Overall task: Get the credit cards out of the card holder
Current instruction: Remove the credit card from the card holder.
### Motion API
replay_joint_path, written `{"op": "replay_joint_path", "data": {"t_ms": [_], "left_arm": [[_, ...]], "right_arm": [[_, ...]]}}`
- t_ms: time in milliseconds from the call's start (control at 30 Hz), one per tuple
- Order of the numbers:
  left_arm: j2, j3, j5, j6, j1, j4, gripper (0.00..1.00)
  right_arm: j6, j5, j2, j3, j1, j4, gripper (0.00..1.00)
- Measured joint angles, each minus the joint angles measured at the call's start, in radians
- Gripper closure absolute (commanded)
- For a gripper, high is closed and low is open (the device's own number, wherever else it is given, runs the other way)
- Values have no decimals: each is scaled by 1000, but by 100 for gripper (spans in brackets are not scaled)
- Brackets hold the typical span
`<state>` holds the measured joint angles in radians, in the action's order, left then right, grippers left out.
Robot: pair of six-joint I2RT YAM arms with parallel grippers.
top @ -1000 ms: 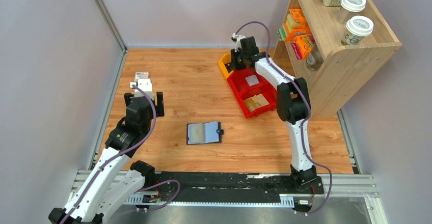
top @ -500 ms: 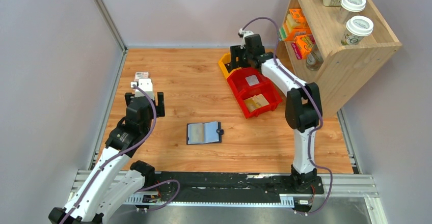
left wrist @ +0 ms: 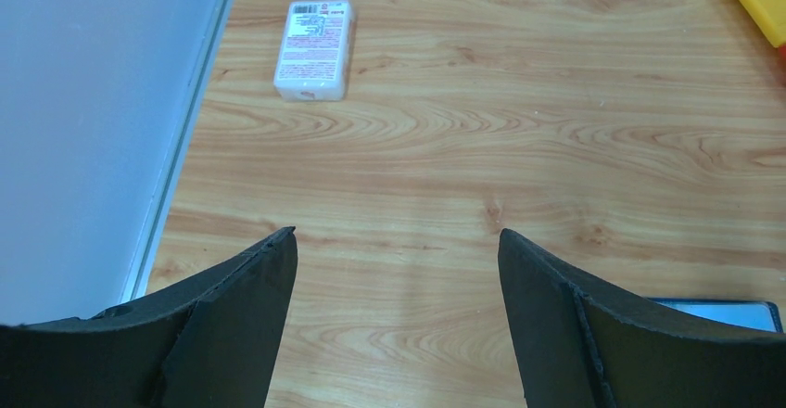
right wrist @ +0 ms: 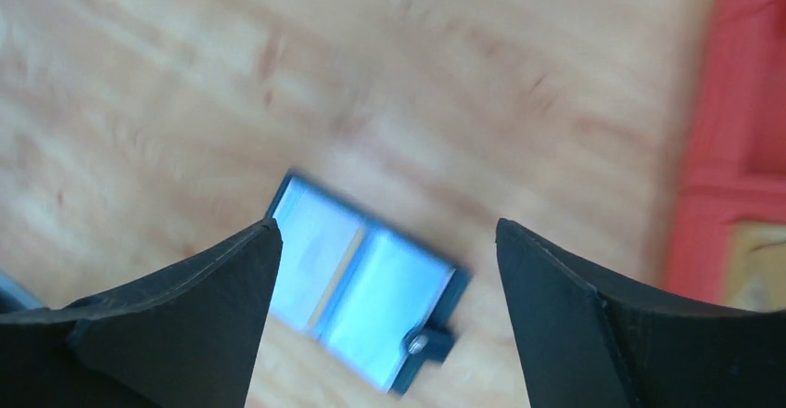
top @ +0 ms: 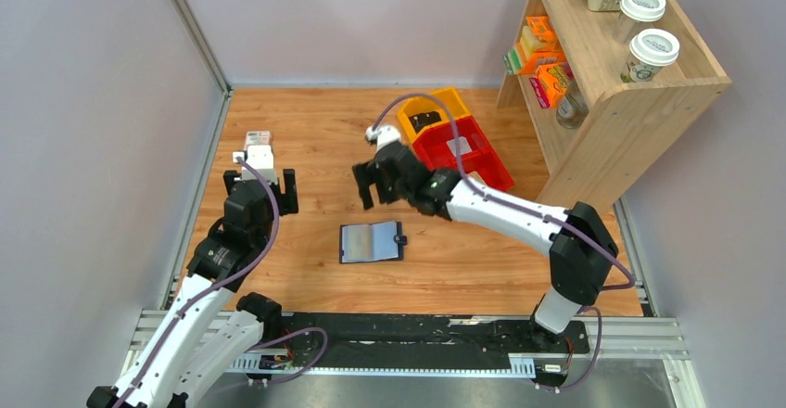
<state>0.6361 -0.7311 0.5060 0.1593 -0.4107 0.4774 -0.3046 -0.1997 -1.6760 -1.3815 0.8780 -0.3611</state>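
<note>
1. The card holder (top: 372, 242) lies open and flat on the wooden table (top: 315, 139), nearest the arm bases and between the two arms. Its pale inner pockets face up and its snap tab points to the right. Whether any cards sit in the pockets cannot be told. Nothing touches it.
2. The left gripper (top: 260, 178) hangs over bare wood to the left of the holder, well apart from it. Its jaws stand wide and hold nothing (left wrist: 399, 241). A corner of the holder (left wrist: 718, 308) shows at the lower right of the left wrist view.
3. The right gripper (top: 375, 181) hangs just beyond the holder, above it and clear of it. Its jaws are spread wide and empty (right wrist: 389, 232), and the blurred right wrist view frames the holder (right wrist: 366, 311) between them.
4. Farther back stands a red bin (top: 428, 153). A grey credit card (top: 459, 146) lies in it.
5. A yellow bin (top: 436, 109) touches the red bin's far end.
6. A pink-white box (top: 257, 137) lies near the left wall, beyond the left gripper
</note>
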Motion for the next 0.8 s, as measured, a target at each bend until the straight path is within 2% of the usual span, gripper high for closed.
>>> {"op": "replay_joint_path", "data": {"t_ms": [200,367,800], "left_arm": [[-26,0,1,2,0,5,13],[-41,0,3,10,0,10,13],[-40,0,13,16,0,26,13]], "right_arm": [[-124,-60,-6,139,211,-40,9],[-200,-114,-56,144,299,-55,8],[-228,-209,-228,114,336,-61,11]]}}
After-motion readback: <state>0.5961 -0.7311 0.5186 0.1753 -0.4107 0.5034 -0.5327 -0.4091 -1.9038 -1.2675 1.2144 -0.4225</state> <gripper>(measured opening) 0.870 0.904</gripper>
